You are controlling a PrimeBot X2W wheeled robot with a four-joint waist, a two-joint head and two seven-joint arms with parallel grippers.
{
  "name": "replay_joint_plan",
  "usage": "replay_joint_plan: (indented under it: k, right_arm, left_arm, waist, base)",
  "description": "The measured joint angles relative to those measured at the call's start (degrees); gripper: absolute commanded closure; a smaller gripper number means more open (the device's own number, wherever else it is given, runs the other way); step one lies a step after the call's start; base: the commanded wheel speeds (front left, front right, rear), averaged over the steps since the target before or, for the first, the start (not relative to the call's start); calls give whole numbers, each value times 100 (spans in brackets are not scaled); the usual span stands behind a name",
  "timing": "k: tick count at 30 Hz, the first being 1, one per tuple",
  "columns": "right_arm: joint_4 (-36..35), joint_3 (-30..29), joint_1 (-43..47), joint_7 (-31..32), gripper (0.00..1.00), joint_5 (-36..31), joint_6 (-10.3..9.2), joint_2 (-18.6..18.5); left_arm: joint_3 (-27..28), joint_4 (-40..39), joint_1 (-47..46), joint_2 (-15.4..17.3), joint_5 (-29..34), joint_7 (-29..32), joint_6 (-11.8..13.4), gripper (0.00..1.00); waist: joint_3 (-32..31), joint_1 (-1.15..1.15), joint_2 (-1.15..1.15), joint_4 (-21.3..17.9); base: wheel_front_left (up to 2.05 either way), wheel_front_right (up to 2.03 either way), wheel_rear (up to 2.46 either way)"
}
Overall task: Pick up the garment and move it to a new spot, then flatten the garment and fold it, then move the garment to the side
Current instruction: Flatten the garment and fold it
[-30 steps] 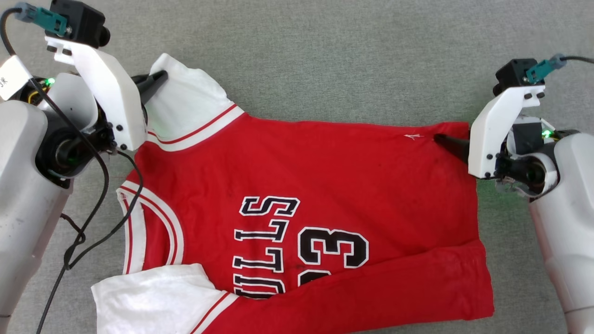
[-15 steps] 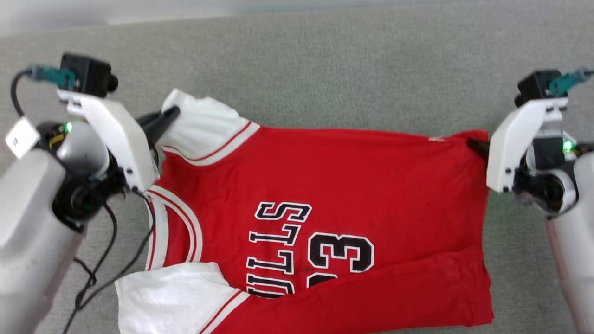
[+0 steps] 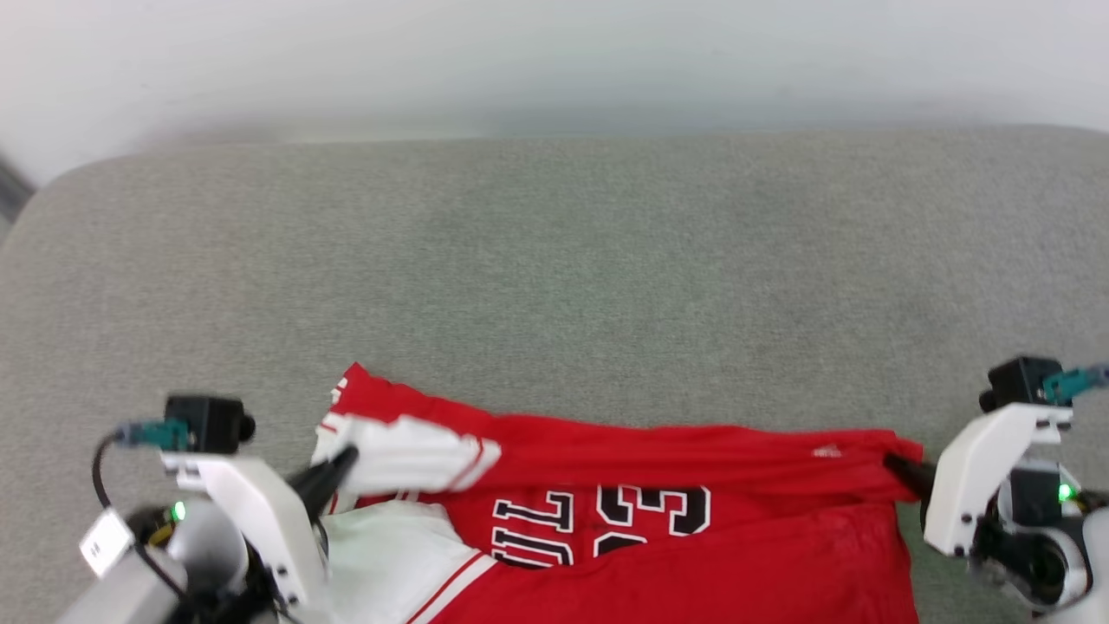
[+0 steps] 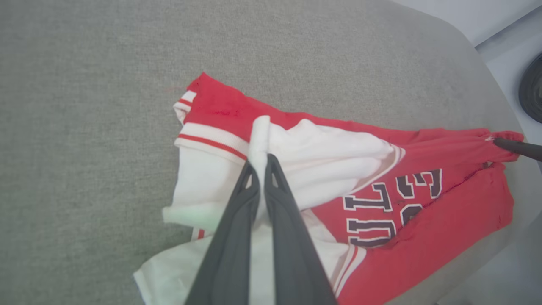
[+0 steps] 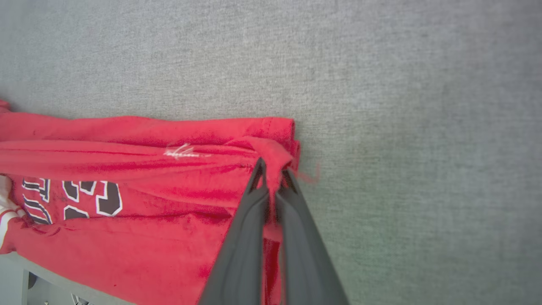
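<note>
At the lower left of the head view, the left claw (image 3: 349,454) has its two dark fingers pressed together on a fold of the white sleeve (image 3: 416,451) of the garment (image 3: 780,537). The left wrist view shows the same pinch: the left claw (image 4: 260,160) is closed with white cloth squeezed between its tips, and the sleeve (image 4: 338,156) is lifted and drawn across the red body. A second white sleeve (image 3: 390,555), with red stripe trim, lies flat just below that claw. Further right, the garment (image 4: 444,228) lies on the grey surface (image 3: 554,260) near its front edge. Its far edge is raised into a taut red ridge that runs from one claw to the other. The black, white-outlined lettering (image 3: 598,520) on the chest is partly hidden among the folds. At the far right, the right claw (image 3: 892,465) is clamped on the red corner of the hem. In the right wrist view the right claw (image 5: 273,169) holds a bunched nub of red cloth between its tips. From there the garment (image 5: 127,140) stretches away to that view's left over the surface (image 5: 402,84).
</note>
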Motion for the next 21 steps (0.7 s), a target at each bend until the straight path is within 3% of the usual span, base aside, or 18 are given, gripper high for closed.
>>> replay_joint_plan:
  k: [6,7,9,10,11,12,21]
  right_arm:
    - [-276,-246,662,-229,100,-9,0,142]
    - [-315,-297,750,-288,91,-10,0,172]
    - [-382,-321,936,-320,62,-30,0,210]
    - [-414,-339,1031,-354,0,-31,0,248]
    - [-458,-354,1126,-393,0,-54,0,291]
    - [-504,-365,1209,-421,0,-56,0,323]
    - [-1340,-390,1611,-747,0,-90,-1,492]
  left_arm:
    - [-143,-182,820,-126,-105,-166,221,100]
    - [-192,-165,887,-176,-108,-190,233,100]
    - [-261,-85,994,-291,-113,-252,256,95]
    - [-269,-24,1027,-385,-168,-289,234,77]
    - [-291,48,1044,-471,-208,-310,201,57]
    - [-332,93,1055,-535,-204,-333,171,0]
    - [-186,318,994,-709,116,-1214,-15,0]
  waist:
    - [-156,0,0,131]
    - [-169,0,0,143]
    - [-189,0,0,163]
    - [-199,0,0,170]
    - [-208,0,0,178]
    - [-214,0,0,184]
    - [-261,1,0,137]
  base:
    - [0,0,0]
    - [0,0,0]
    - [0,0,0]
    - [0,0,0]
    - [0,0,0]
    - [0,0,0]
    - [0,0,0]
